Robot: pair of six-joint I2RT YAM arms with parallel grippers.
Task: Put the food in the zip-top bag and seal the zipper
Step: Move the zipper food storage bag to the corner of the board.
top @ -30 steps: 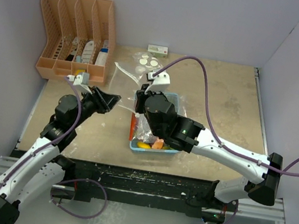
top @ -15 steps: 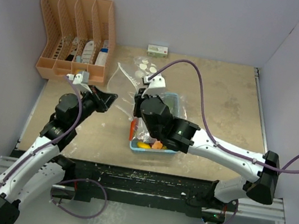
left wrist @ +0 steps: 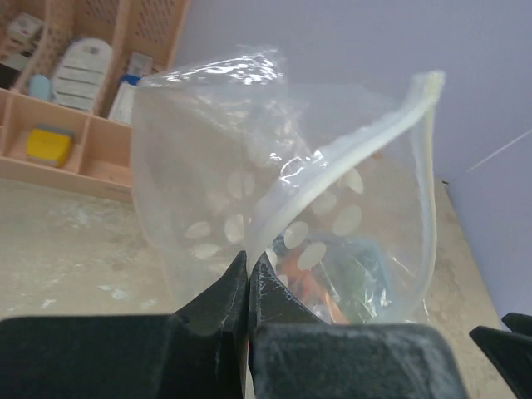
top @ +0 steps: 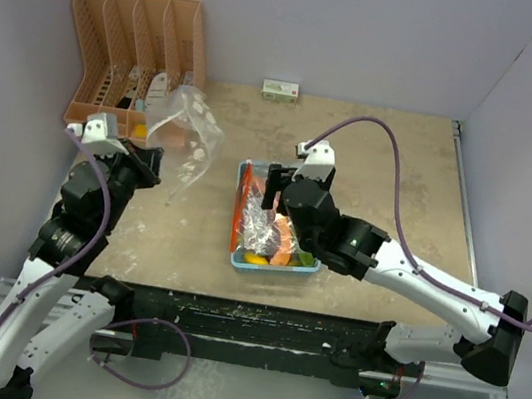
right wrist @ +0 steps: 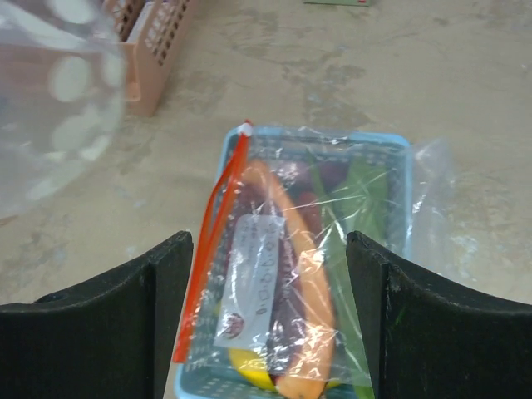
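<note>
Hovering wide open directly over the food (right wrist: pixel 288 223), the right gripper (right wrist: pixel 268 249) was nearer; the left gripper (left wrist: pixel 248 268) clamped the rim of the zip-top bag (left wrist: pixel 208 166).

Robot lab test cell, plain lilac walls (top: pixel 373 34), worn tabletop (top: pixel 401 180), aluminium mounting rail (top: pixel 272 354).

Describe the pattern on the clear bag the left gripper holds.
Clear bag, white oval dots; best in left wrist view.
</note>
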